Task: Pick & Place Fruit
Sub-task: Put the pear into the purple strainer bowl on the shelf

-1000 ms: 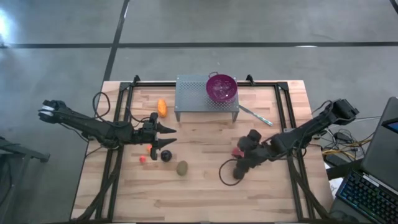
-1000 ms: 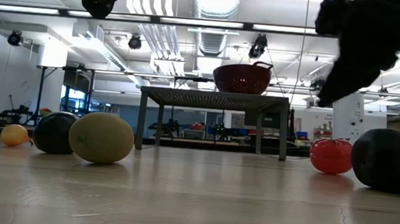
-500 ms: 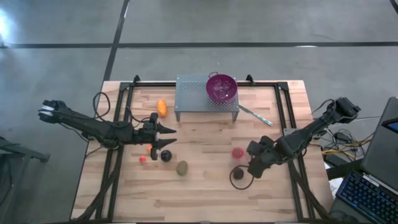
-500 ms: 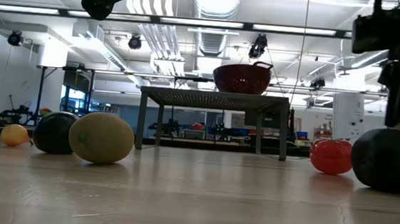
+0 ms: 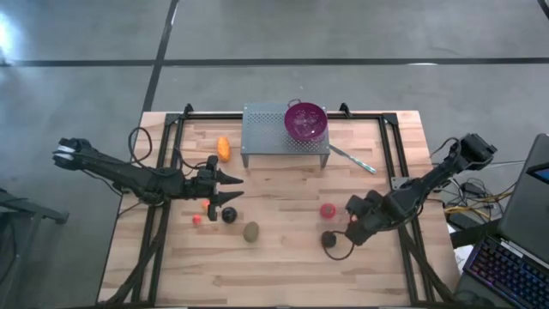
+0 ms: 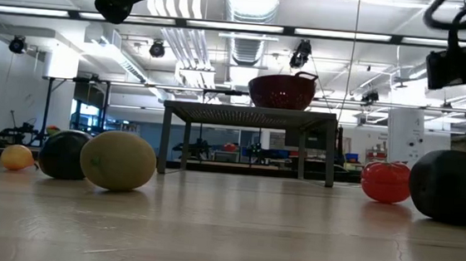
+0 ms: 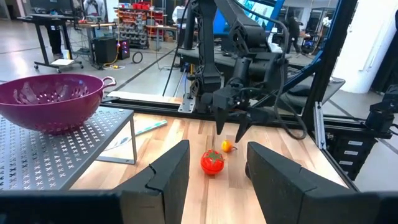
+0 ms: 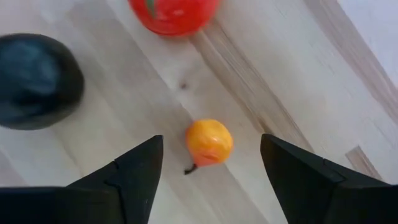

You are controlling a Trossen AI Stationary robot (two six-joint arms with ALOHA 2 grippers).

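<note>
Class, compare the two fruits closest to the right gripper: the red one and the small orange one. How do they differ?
The red fruit is clearly larger than the orange fruit. The red fruit has a green top; the orange fruit has a thin dark stem. The orange fruit lies between the right gripper's open jaws; the red fruit lies beyond them. Both are round and rest on the table.

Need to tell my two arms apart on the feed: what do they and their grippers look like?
They look alike: dark, slim jointed arms with black cables looped alongside. The left gripper and the right gripper each have two tapered black fingers; the left arm's base end is pale.
</note>
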